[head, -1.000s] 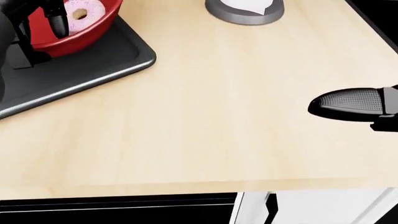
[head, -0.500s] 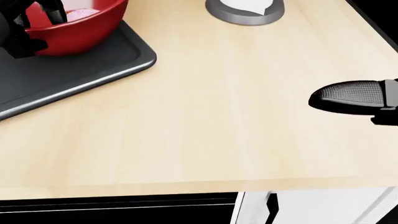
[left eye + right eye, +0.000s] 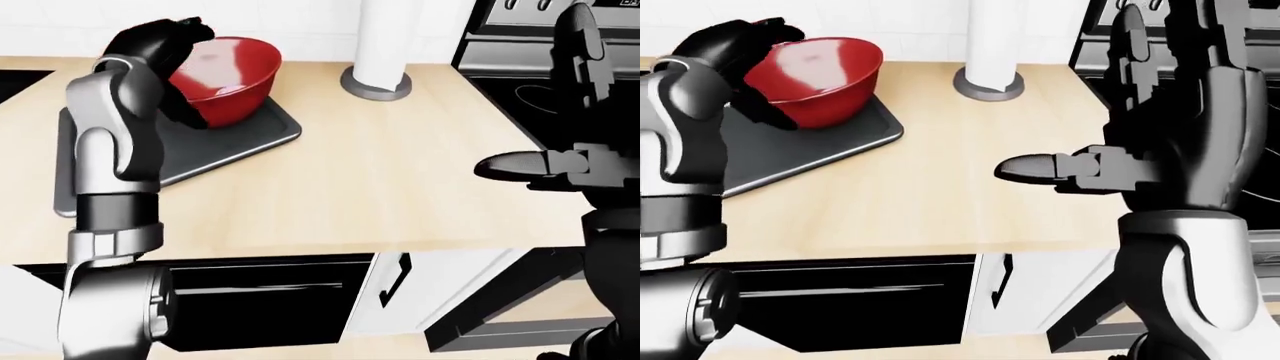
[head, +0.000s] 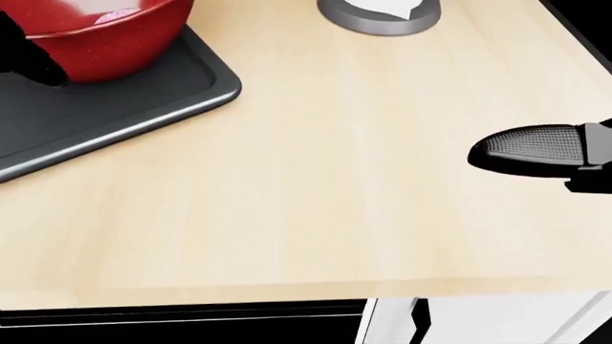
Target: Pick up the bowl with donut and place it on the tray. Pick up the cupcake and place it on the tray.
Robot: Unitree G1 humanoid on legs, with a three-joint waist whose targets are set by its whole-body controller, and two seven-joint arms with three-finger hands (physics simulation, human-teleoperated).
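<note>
The red bowl sits on the dark tray, toward the tray's far right corner, so the first half of the job looks done; the donut inside barely shows from here. The left hand is at the bowl's left rim, fingers curled about it, though I cannot tell if they grip it or have let go. The right hand hangs open over the counter's right edge, holding nothing. No cupcake shows anywhere, so that part is left. A paper towel roll stands at the far edge.
</note>
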